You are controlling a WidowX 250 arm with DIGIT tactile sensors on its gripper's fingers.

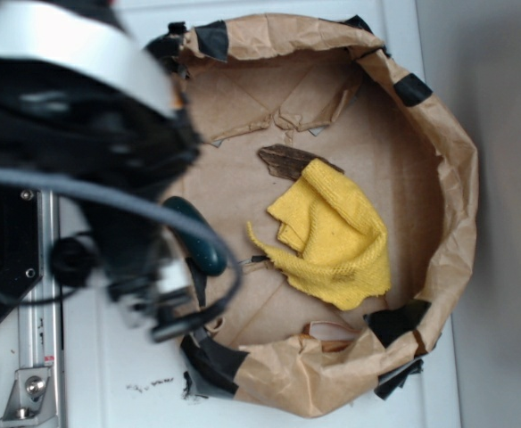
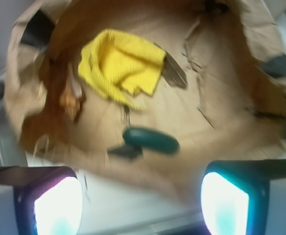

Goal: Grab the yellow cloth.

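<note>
Obstacles between my open gripper (image 2: 140,205) and cloth (image 1: 334,234): paper wall (image 1: 448,169), green oval (image 2: 151,140). Bare floor lay beside the cloth.

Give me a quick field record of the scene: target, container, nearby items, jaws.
target: bright yellow knitted cloth, crumpled, lying on the basin floor
container: round brown paper basin with black tape patches on its rim
nearby: dark green oval object beside the cloth, apart from it; dark brown flat piece at the cloth's edge
gripper: jaws open, empty, outside the basin rim

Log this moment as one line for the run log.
gripper open, empty, outside bin | yellow cloth crumpled on brown paper | green oval object nearer fingers
</note>
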